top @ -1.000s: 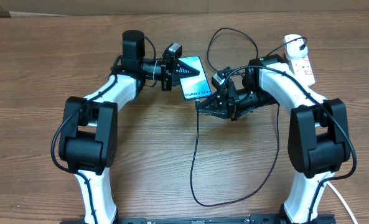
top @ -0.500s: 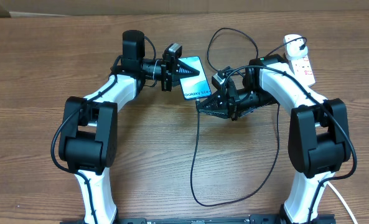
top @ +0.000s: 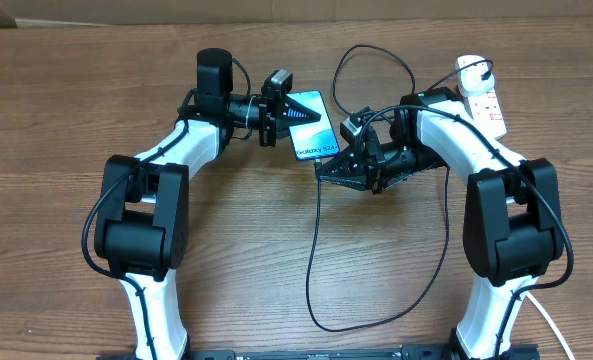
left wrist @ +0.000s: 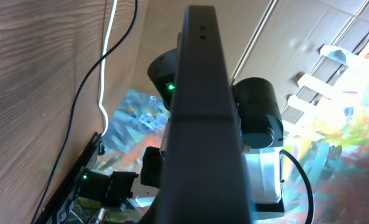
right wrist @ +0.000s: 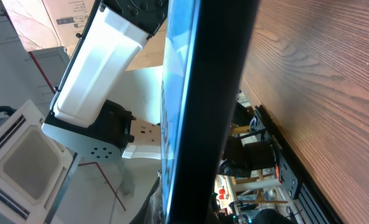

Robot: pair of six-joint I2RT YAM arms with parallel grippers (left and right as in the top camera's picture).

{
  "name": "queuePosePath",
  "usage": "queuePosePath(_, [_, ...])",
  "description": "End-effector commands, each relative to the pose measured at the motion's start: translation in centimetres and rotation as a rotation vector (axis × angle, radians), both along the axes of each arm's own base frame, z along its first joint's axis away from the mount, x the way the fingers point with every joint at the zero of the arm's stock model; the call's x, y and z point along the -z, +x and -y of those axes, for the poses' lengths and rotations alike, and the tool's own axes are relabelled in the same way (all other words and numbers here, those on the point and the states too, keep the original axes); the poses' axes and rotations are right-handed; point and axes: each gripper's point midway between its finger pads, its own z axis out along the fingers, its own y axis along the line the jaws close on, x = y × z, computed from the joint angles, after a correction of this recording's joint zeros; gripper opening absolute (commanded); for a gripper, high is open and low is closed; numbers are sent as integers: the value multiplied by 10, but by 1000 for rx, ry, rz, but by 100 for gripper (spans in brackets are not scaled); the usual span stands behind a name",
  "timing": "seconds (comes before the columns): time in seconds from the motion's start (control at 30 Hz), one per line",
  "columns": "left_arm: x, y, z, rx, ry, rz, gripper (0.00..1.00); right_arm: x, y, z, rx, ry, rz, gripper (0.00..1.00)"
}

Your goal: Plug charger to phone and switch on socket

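While my left gripper (top: 314,116) clamps the phone (top: 314,140), my right gripper (top: 325,168) is closed, apparently pinching the charger (top: 313,250) tip at the phone's lower edge. Plugging step; next I align the tip and push straight in.

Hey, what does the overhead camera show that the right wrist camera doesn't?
Only overhead: the socket at the far right, the charger cable looping over the wood, and the left end effector and right end effector both at the phone. Only right wrist: the phone's black edge close up beside its lit screen, room clutter behind. Both: the phone and the wooden table.
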Motion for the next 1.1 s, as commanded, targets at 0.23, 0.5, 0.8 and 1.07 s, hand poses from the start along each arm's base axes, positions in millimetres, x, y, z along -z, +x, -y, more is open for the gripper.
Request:
queuePosePath(0.23, [-7, -6, 2, 42, -24, 30, 4, -20, 8, 2, 31, 52, 88, 4])
queuePosePath(0.5, [-7, -5, 2, 41, -26, 38, 4, -20, 8, 1, 31, 48, 71, 4])
queuePosePath(0.8, [-7, -5, 1, 40, -26, 43, 4, -18, 6, 2, 22, 33, 65, 4])
queuePosePath(1.07, [-7, -5, 2, 41, -29, 57, 4, -16, 6, 2, 15, 23, 74, 4])
